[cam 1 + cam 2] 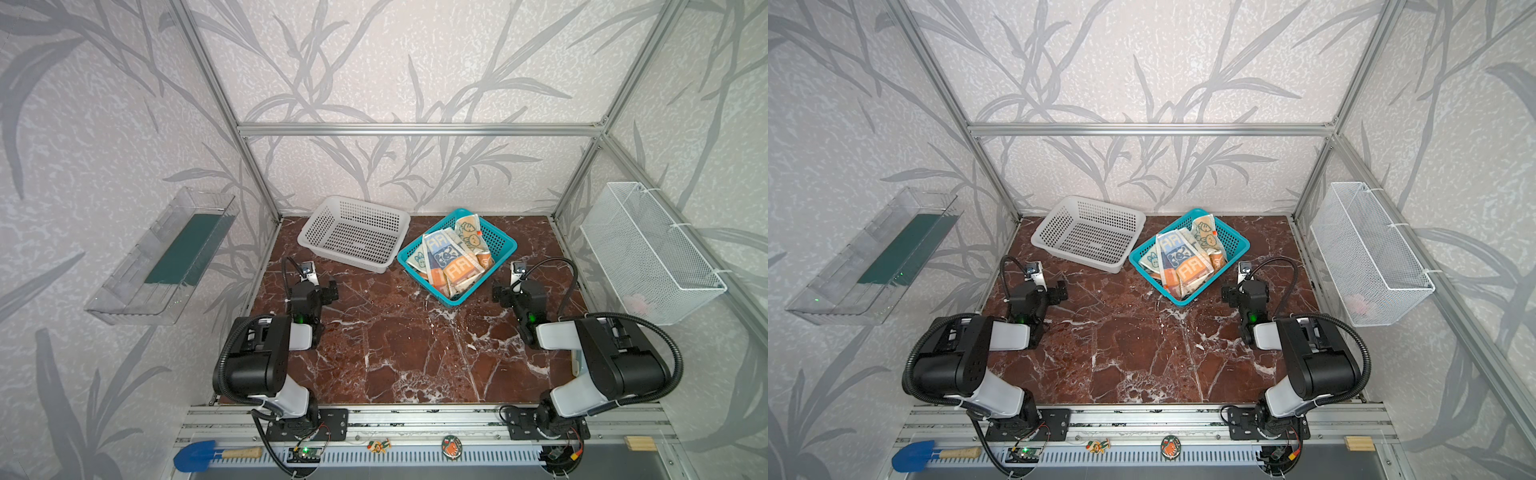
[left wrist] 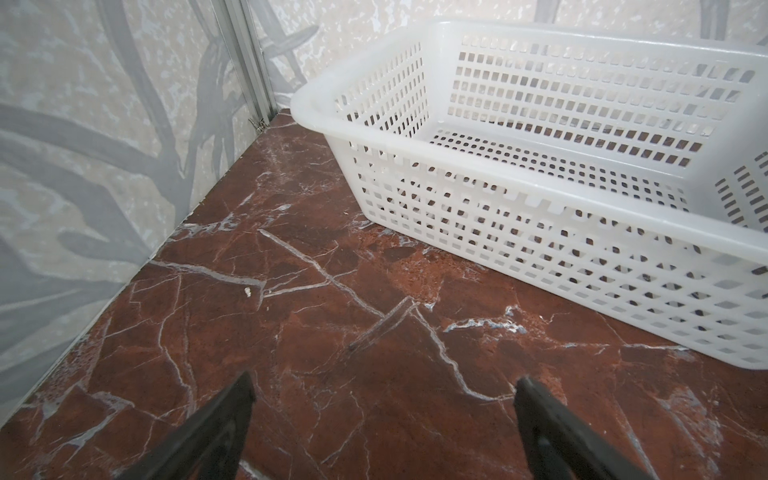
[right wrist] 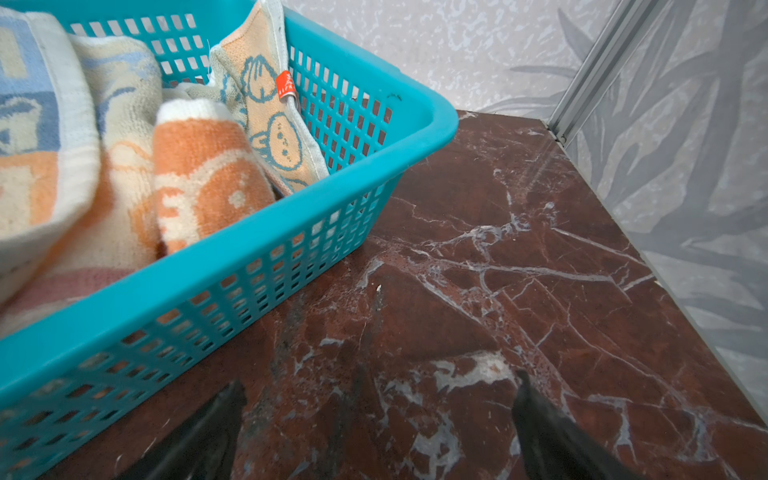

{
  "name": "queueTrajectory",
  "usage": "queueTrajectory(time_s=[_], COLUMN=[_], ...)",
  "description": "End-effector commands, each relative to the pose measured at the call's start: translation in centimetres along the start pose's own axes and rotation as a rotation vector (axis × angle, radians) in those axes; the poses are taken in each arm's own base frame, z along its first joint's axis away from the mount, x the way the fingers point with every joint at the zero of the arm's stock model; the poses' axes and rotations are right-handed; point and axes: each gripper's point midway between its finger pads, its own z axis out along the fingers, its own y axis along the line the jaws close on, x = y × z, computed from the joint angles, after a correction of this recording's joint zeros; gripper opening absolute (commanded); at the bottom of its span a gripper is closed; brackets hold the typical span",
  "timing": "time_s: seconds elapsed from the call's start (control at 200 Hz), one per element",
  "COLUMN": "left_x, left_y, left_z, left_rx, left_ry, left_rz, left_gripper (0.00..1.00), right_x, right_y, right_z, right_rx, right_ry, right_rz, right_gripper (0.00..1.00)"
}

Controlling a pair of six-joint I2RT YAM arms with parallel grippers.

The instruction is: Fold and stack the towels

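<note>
Marble tabletop (image 1: 395, 353): towels (image 1: 449, 257) in teal basket (image 1: 505, 243) just beside gaping, empty right end effector (image 3: 380, 382); left end effector (image 2: 384, 380) gapes empty.

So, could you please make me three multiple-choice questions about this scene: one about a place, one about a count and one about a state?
1. Where do the towels lie?
A. flat on the marble
B. in the wall rack
C. in the teal basket

2. How many plastic baskets stand on the table?
A. one
B. two
C. three

3. The white basket is:
A. empty
B. full of towels
C. upside down

Answers:
1 C: both top views show them heaped inside it.
2 B: there is one teal and one white.
3 A: only its bare perforated floor shows.
</note>
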Motion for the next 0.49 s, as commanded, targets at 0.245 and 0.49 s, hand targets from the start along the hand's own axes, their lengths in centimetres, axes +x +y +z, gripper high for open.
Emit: queueTrajectory(time_s=[0.245,0.49], left_x=[-1.3,-3.9], left_y=[0.5,2.8], left_z=[0.0,-3.0], left_rx=[-0.068,-0.262], left_ry=[-0.034,-0.081], left_rz=[0.0,-0.002], left_gripper=[0.99,0.99], right_x=[-1.5,-3.6], right_y=[0.0,-2.5], right_z=[0.0,-1.6], right_rx=[0.004,0.115], right_ry=[-0.038,-0.002], right_rz=[0.006,0.052], right_gripper=[0.99,0.99])
